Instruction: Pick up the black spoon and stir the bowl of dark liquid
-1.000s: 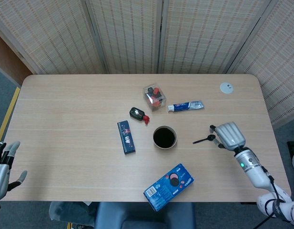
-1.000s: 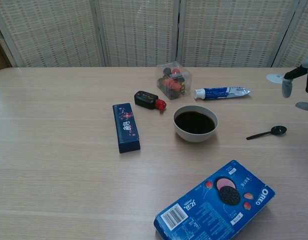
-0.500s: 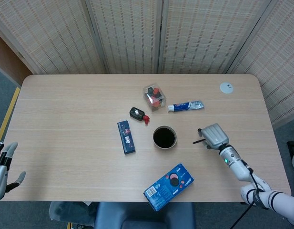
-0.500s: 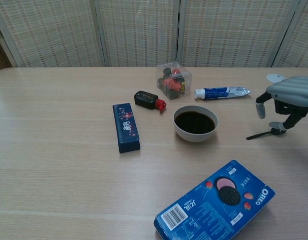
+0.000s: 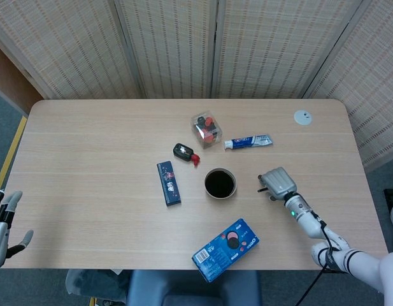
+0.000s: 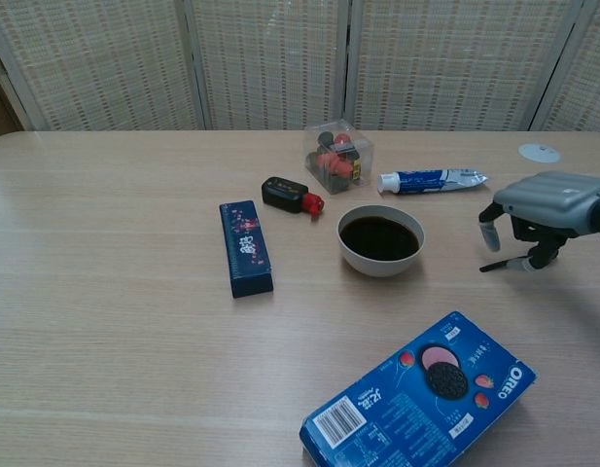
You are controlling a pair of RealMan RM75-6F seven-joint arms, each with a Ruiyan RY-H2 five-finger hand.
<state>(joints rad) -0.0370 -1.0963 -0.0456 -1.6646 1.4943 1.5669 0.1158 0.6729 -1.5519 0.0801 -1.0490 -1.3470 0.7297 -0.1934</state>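
Half-hidden black spoon (image 6: 502,263), right hand (image 6: 547,202) above

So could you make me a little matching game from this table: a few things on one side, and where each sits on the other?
Things:
1. bowl
2. spoon
3. Oreo box
4. toothpaste

Places:
A. nearest the front edge of the table
B. under the right hand
C. middle of the table, full of dark liquid
D. beside the clear box of red and black bits

Pairs: 1-C, 2-B, 3-A, 4-D
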